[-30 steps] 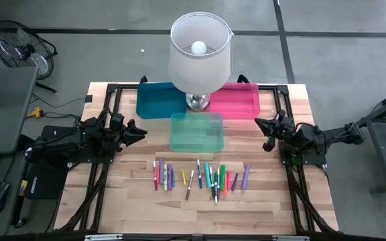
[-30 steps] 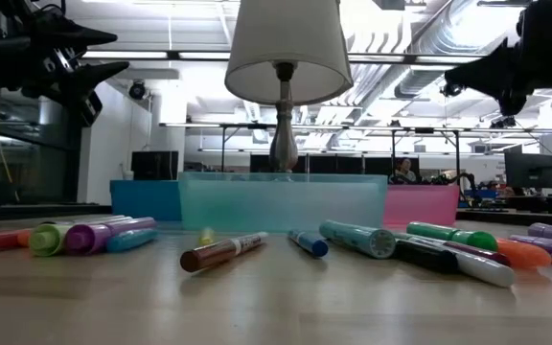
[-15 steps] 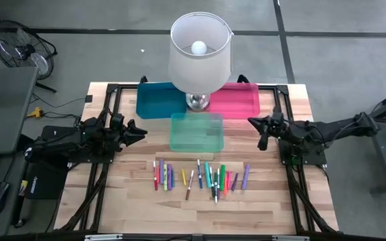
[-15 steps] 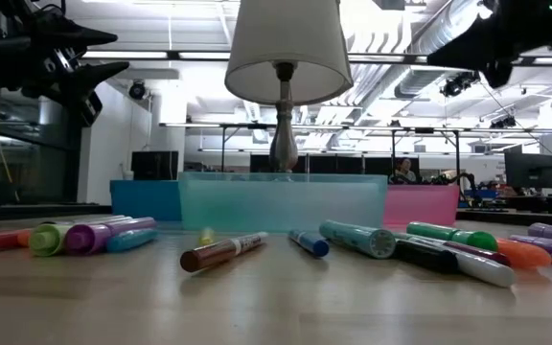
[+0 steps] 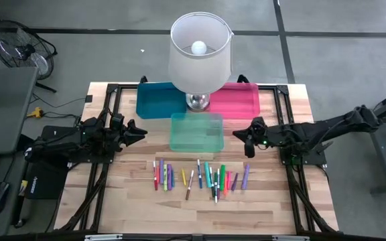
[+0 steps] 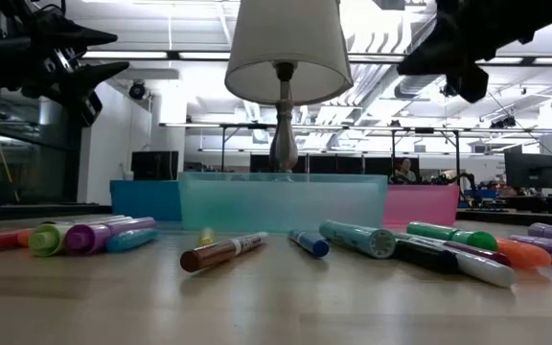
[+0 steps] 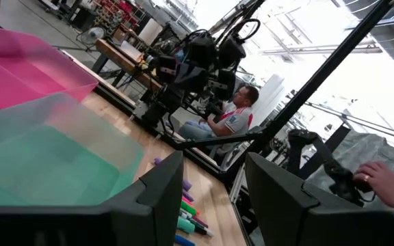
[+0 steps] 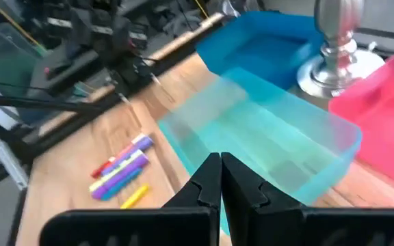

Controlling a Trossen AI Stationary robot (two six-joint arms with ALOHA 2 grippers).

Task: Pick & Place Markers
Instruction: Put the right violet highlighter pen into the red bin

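I see the right gripper (image 5: 248, 137) clenched on nothing, above the table just right of the teal bin (image 5: 196, 131). My left gripper (image 5: 138, 132) waits released. The markers (image 5: 200, 177) lie on the table (image 5: 112, 207) before the bin.

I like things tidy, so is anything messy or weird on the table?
A bit messy: the markers lie loose in an uneven row on the wood, none in the blue bin, green bin or pink bin. A table lamp stands among the bins, which looks odd. Nothing looks spilled or broken.
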